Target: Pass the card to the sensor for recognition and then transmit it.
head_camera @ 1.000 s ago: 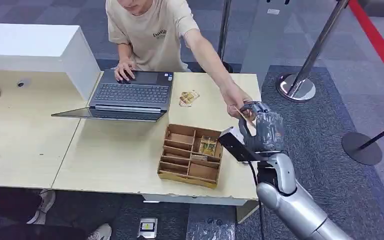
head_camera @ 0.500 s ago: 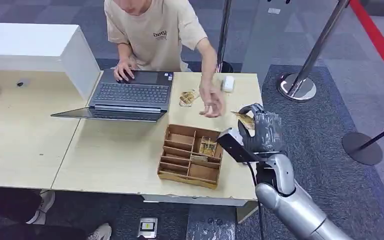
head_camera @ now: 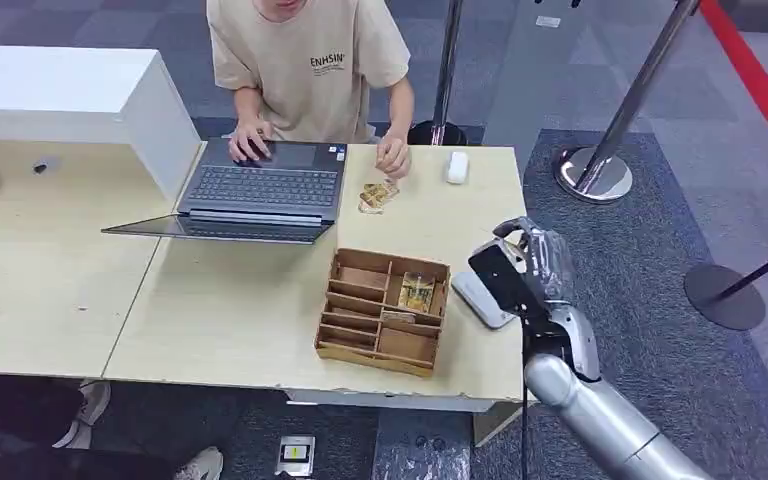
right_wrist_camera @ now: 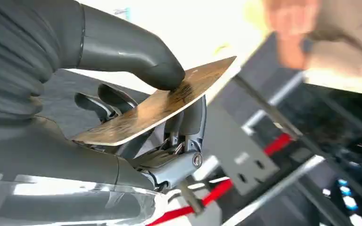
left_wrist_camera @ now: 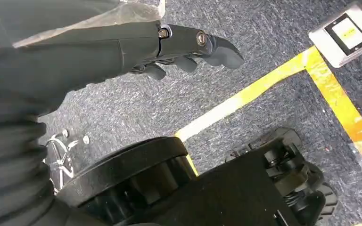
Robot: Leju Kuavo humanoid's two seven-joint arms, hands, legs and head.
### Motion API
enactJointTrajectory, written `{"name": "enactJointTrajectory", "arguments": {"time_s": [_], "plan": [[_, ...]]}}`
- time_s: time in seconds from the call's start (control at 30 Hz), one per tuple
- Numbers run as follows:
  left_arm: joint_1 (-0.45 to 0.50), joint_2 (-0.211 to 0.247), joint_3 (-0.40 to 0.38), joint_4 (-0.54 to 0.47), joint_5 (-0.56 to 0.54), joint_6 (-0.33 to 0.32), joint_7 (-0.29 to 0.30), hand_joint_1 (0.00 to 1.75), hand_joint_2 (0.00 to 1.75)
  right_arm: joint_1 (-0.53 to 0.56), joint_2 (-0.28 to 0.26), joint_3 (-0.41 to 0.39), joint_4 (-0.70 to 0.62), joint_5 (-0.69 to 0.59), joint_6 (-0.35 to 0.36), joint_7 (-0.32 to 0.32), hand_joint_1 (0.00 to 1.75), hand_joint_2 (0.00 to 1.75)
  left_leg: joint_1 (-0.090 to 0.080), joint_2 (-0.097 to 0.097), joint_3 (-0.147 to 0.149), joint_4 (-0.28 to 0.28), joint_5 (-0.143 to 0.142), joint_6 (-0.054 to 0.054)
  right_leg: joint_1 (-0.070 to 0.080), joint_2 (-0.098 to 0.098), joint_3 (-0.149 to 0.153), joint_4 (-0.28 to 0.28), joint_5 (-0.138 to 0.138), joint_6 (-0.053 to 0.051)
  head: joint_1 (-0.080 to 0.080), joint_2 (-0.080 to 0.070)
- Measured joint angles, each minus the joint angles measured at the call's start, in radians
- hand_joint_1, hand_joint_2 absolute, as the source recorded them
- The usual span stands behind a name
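Note:
In the right wrist view a golden-brown card [right_wrist_camera: 160, 106] is pinched between my right hand's thumb and its fingers [right_wrist_camera: 122, 101]. From the head view my right hand [head_camera: 532, 262] hovers at the table's right edge. It is just above and to the right of a flat grey-white device [head_camera: 478, 300], seemingly the sensor, lying on the table. My left hand [left_wrist_camera: 179, 44] hangs over the carpet and holds nothing, its fingers loosely extended.
A wooden divided box [head_camera: 380, 310] with cards in it stands left of the device. Behind it are a laptop [head_camera: 260, 190], loose cards [head_camera: 377, 195], a white object [head_camera: 457, 166] and a person [head_camera: 305, 60] with both hands at the table. Stanchion bases [head_camera: 590, 172] stand to the right.
The person let go of the card at my right hand and drew that arm back beside the laptop. My right hand turned and shifted slightly right with the card.

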Motion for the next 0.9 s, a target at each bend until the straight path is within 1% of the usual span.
{"name": "enactJointTrajectory", "arguments": {"time_s": [0.2, 0.3, 0.6, 0.9], "plan": [[0.000, 0.000, -0.002, 0.000, -0.003, 0.000, 0.003, 0.00, 1.75, -0.001, -0.009, -0.018, 0.118, -0.016, 0.004, -0.020, 1.75, 1.75, 0.000, 0.000, 0.000, 0.000, 0.000, 0.000, 0.000, 0.000, 0.000, 0.000, 0.000, 0.000, 0.000, 0.000], [0.000, 0.000, -0.002, 0.000, -0.007, 0.000, 0.003, 0.00, 1.75, 0.001, -0.010, -0.023, 0.185, -0.013, -0.001, -0.022, 1.75, 1.75, 0.000, 0.000, 0.000, 0.000, 0.000, 0.000, 0.000, 0.000, 0.000, 0.000, 0.000, 0.000, 0.000, 0.000], [-0.001, -0.002, -0.005, 0.000, -0.011, 0.000, 0.005, 0.00, 1.75, 0.002, -0.008, -0.022, 0.326, 0.008, 0.002, -0.024, 1.75, 1.75, 0.000, 0.000, 0.000, 0.000, 0.000, 0.000, 0.000, 0.000, 0.000, 0.000, 0.000, 0.000, 0.000, 0.000], [-0.002, -0.002, -0.009, 0.000, -0.013, -0.002, 0.015, 0.00, 1.75, 0.016, 0.014, -0.008, 0.477, 0.037, -0.002, -0.025, 1.75, 1.75, 0.000, 0.000, -0.001, 0.000, 0.000, 0.000, 0.000, 0.000, 0.000, 0.000, 0.000, 0.000, 0.000, 0.000]]}}
